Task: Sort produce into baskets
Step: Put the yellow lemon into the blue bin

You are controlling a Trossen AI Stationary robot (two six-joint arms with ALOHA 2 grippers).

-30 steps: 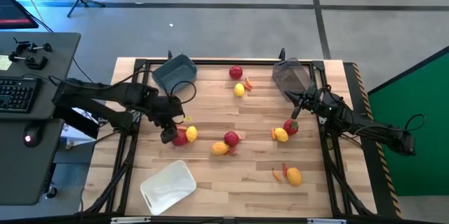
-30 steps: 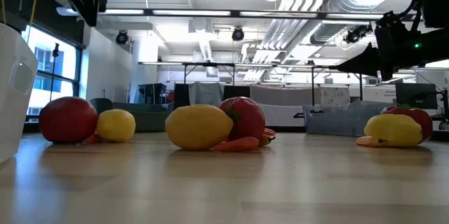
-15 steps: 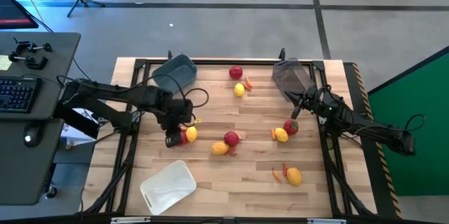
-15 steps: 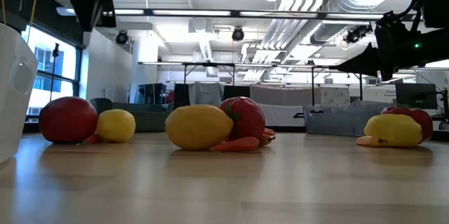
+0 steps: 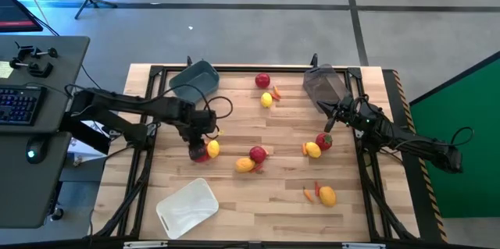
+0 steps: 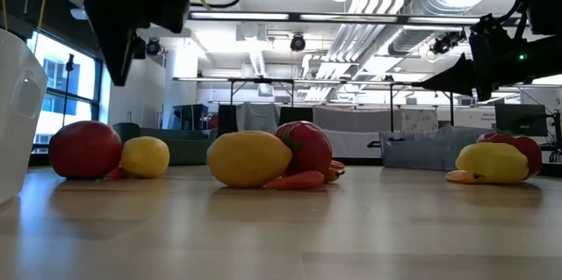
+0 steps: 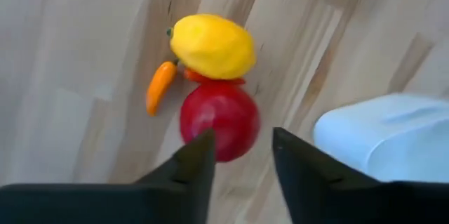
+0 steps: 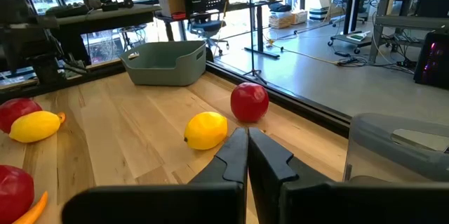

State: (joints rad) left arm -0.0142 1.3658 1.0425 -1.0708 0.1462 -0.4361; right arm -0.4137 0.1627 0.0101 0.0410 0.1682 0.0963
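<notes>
My left gripper [image 7: 242, 140] stands open, pointing down, above a red fruit [image 7: 219, 121] that lies on the table against a yellow lemon [image 7: 212, 45] and a small orange pepper [image 7: 160, 87]. The low view shows the left gripper [image 6: 116, 61] well clear above that red fruit [image 6: 85, 149]. My right gripper [image 8: 247, 140] is shut and waits at the table's right side [image 5: 329, 122]. The blue-grey basket [image 5: 195, 81] sits far left, the white basket [image 5: 186, 206] near left, the dark translucent basket [image 5: 323, 83] far right.
More produce lies loose on the table: a red fruit [image 5: 262, 80] with a lemon [image 5: 266, 99] at the far middle, a red fruit [image 5: 257, 154] and lemon [image 5: 244, 165] in the centre, a pair [image 5: 318, 145] at the right, a lemon [image 5: 327, 196] near right.
My left gripper has come down and shifted a little toward the table's right, ending above the red fruit beside the lemon. The produce has not moved.
</notes>
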